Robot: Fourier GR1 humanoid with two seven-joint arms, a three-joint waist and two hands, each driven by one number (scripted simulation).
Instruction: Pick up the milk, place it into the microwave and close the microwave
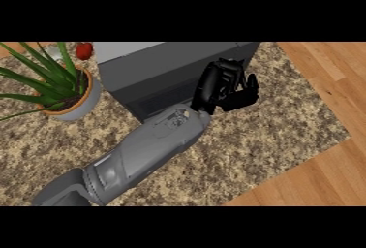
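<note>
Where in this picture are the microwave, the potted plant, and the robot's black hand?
microwave (pixel 164 72): head view, on its grey top.
potted plant (pixel 52 80): head view, on its green leaves above the pot.
hand (pixel 227 89): head view, on the black palm in front of the microwave.

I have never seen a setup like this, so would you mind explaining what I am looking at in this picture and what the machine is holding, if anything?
This is a single view from the robot's head, looking steeply down at a speckled stone kitchen counter. The grey tube rising from the lower left is the robot's forearm, and the black shape at its end is a robot hand with fingers and a thumb. Which of the two hands it is I cannot tell from here; no other hand shows.

The dark grey box under the hand is the microwave; the hand reaches over its front right part. To the left stands a potted plant with long green leaves, and a small red object sits behind it. Wooden floor shows at the right.

No milk is visible, and I cannot see anything held.
</note>
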